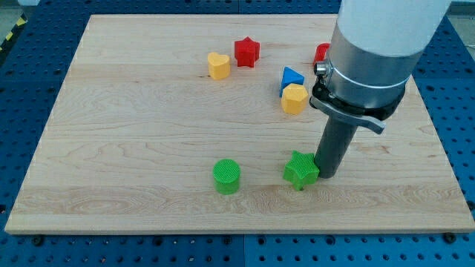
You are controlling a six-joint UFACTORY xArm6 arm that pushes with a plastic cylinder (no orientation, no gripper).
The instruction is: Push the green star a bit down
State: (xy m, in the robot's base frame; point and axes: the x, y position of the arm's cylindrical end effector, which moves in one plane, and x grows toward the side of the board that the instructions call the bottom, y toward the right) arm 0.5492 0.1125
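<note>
The green star (300, 170) lies on the wooden board (148, 133) right of the middle, near the view's bottom. My tip (327, 175) stands on the board just to the star's right, touching or nearly touching its right edge. The dark rod rises from there to the large grey arm body at the view's top right.
A green cylinder (227, 176) sits left of the star. A yellow hexagon (295, 98) and a blue triangle (291, 77) lie above the star. A red star (246, 52) and a yellow heart (218, 66) lie near the top. A red block (321, 53) is partly hidden behind the arm.
</note>
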